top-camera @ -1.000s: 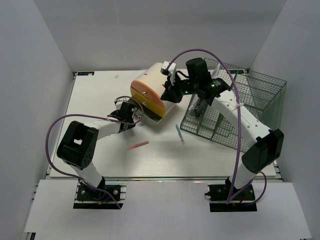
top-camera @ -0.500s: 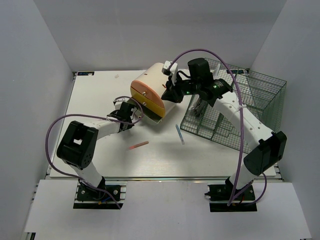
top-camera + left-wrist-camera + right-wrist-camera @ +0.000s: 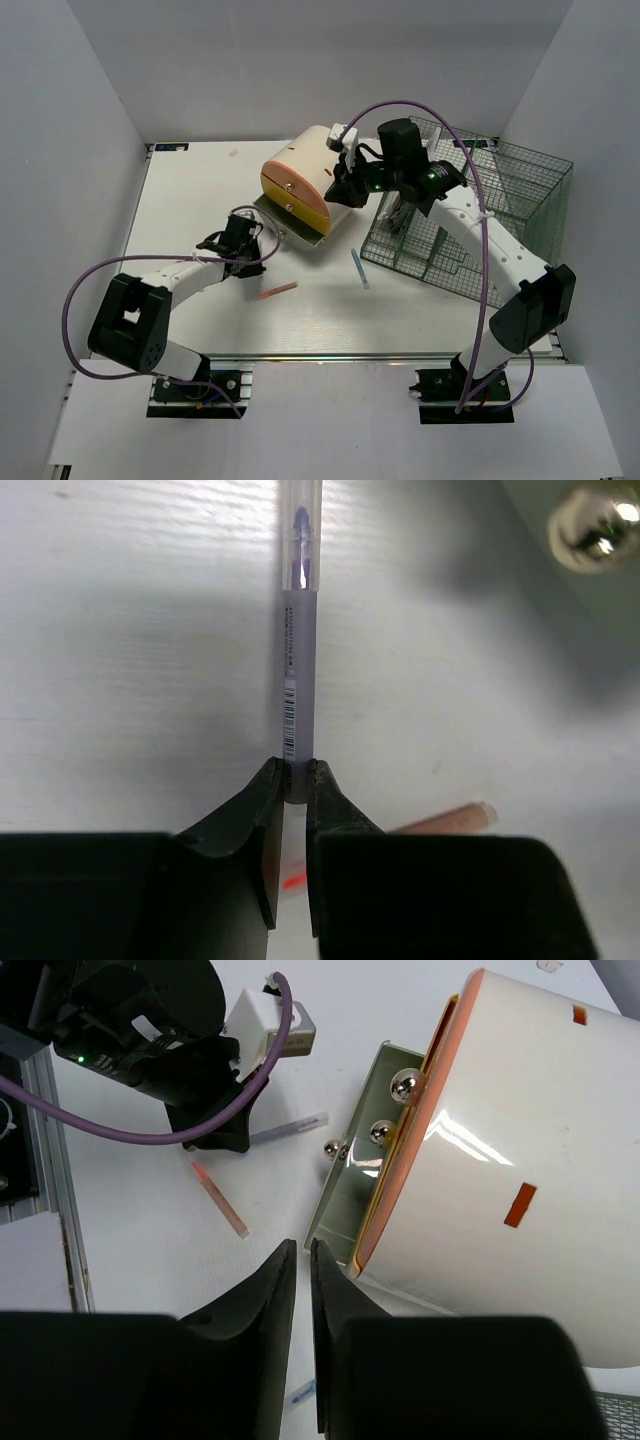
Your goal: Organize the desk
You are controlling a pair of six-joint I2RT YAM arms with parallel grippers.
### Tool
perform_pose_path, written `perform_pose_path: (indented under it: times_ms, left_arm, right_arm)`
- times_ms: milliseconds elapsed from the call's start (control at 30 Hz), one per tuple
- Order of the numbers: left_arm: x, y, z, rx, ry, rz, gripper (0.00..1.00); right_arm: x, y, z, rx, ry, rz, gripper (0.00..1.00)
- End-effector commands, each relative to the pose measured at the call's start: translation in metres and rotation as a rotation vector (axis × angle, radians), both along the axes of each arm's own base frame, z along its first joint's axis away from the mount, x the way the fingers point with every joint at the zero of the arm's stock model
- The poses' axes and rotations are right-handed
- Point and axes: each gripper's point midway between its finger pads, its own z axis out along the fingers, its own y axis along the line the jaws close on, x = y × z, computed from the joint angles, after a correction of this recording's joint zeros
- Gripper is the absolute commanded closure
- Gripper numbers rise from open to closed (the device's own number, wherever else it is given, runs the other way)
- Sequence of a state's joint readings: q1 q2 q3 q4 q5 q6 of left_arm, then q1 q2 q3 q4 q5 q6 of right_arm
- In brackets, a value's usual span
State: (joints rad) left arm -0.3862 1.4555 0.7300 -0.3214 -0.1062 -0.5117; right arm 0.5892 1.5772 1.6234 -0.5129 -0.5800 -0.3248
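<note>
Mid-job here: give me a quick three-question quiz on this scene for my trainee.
1. True or false: the left gripper grips a grey pen.
2. How does the container sit? A) upright B) on its side C) inside the basket
3. How many pens lie loose on the desk?

Key:
1. True.
2. B.
3. Two: the red pen and the blue pen.
</note>
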Motion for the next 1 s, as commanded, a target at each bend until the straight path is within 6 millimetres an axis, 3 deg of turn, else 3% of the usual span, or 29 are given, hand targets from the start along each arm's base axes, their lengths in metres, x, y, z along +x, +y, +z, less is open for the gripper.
perform_pose_path:
  times_ms: [0, 467, 967]
  left_arm:
    - [-0.013, -0.018, 0.012, -0.086, 0.018, -0.119, 1.00]
    - [-0.012, -0.031, 0.015, -0.112, 0.022, -0.237, 1.00]
    - [0.025, -0.057, 0.000, -0.181, 0.065, -0.233, 1.00]
  right_arm:
    - [-0.006, -0.002, 0.025, 0.060, -0.053, 0.010, 0.83]
    - [-0.010, -0.008, 0.029, 0.075, -0.069, -0.005, 0.83]
    - [-0.012, -0.012, 0.031, 0.081, -0.079, -0.012, 0.83]
